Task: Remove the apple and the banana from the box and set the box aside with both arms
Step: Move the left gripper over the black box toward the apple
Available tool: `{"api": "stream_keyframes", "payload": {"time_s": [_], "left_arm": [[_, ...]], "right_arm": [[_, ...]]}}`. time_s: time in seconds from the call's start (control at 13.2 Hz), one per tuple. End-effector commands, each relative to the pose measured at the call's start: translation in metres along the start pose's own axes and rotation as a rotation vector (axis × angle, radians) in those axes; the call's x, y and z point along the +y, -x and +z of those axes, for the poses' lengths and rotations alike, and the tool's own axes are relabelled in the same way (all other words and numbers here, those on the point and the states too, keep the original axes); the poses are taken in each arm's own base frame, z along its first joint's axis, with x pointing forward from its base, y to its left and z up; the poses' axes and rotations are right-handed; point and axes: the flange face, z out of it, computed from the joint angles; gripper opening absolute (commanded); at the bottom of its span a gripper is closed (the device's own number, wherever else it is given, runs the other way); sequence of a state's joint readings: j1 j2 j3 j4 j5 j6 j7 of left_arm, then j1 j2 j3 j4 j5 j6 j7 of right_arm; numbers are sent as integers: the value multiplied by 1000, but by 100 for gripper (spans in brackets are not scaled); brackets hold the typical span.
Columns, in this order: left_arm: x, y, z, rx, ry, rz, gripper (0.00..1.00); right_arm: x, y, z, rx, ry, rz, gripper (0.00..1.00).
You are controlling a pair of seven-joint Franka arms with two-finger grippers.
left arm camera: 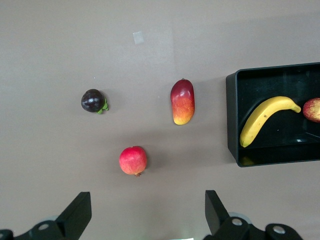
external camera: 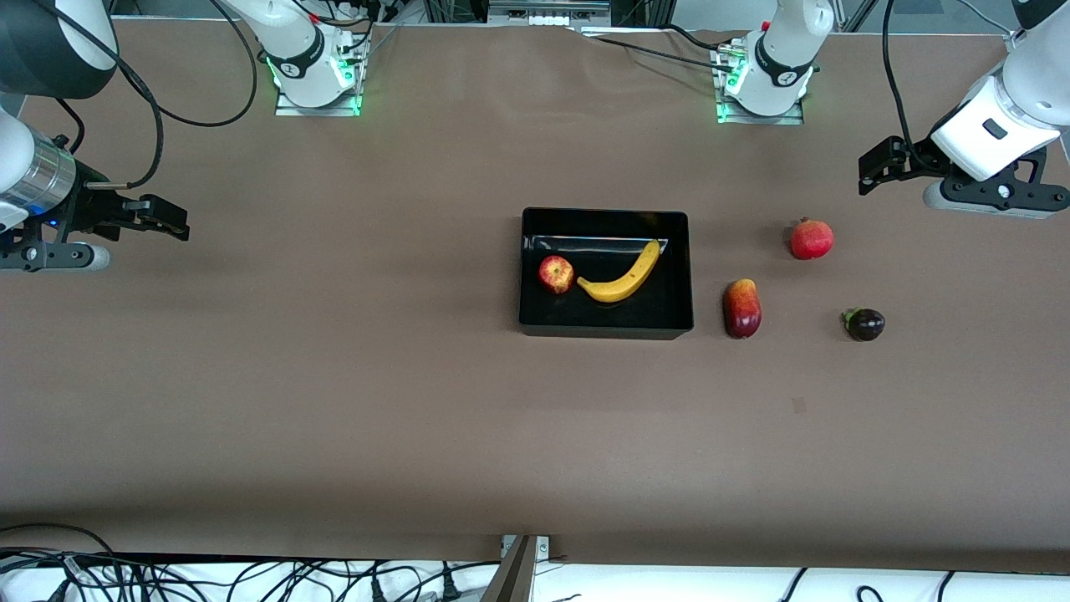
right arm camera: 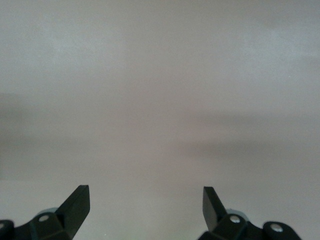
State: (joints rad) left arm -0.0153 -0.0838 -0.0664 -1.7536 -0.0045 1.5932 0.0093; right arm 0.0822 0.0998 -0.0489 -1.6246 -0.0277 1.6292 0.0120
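The glossy black box point(external camera: 603, 327) sits mid-table, with the yellow banana point(external camera: 623, 276) and the red-and-yellow apple point(external camera: 556, 274) lying in it side by side. Both show in the left wrist view, the banana point(left arm camera: 265, 118) and the apple point(left arm camera: 312, 110) inside the box point(left arm camera: 231, 120). My left gripper point(external camera: 875, 170) is open and empty, up over the left arm's end of the table near a red pomegranate point(external camera: 812, 239). My right gripper point(external camera: 167, 219) is open and empty over bare table at the right arm's end; its wrist view point(right arm camera: 145, 205) shows only the table.
Three fruits lie on the table between the box and the left arm's end: the pomegranate point(left arm camera: 133, 160), a red-yellow mango point(external camera: 742, 308) point(left arm camera: 183, 101) beside the box, and a dark purple mangosteen point(external camera: 865, 324) point(left arm camera: 93, 100). A small tape mark point(external camera: 799, 405) lies nearer the front camera.
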Motion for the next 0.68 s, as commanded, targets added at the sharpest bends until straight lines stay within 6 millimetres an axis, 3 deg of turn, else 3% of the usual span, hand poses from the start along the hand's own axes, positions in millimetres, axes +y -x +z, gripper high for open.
{"api": "stream_keyframes", "payload": {"time_s": [0.0, 0.38, 0.61], "left_arm": [[-4, 7, -4, 4, -15, 19, 100], [-3, -7, -14, 21, -21, 27, 100], [3, -15, -7, 6, -20, 37, 100]], "right_arm": [[0, -1, -4, 2, -2, 5, 100], [1, -1, -3, -1, -2, 6, 100], [1, -1, -3, -3, -2, 6, 100]]}}
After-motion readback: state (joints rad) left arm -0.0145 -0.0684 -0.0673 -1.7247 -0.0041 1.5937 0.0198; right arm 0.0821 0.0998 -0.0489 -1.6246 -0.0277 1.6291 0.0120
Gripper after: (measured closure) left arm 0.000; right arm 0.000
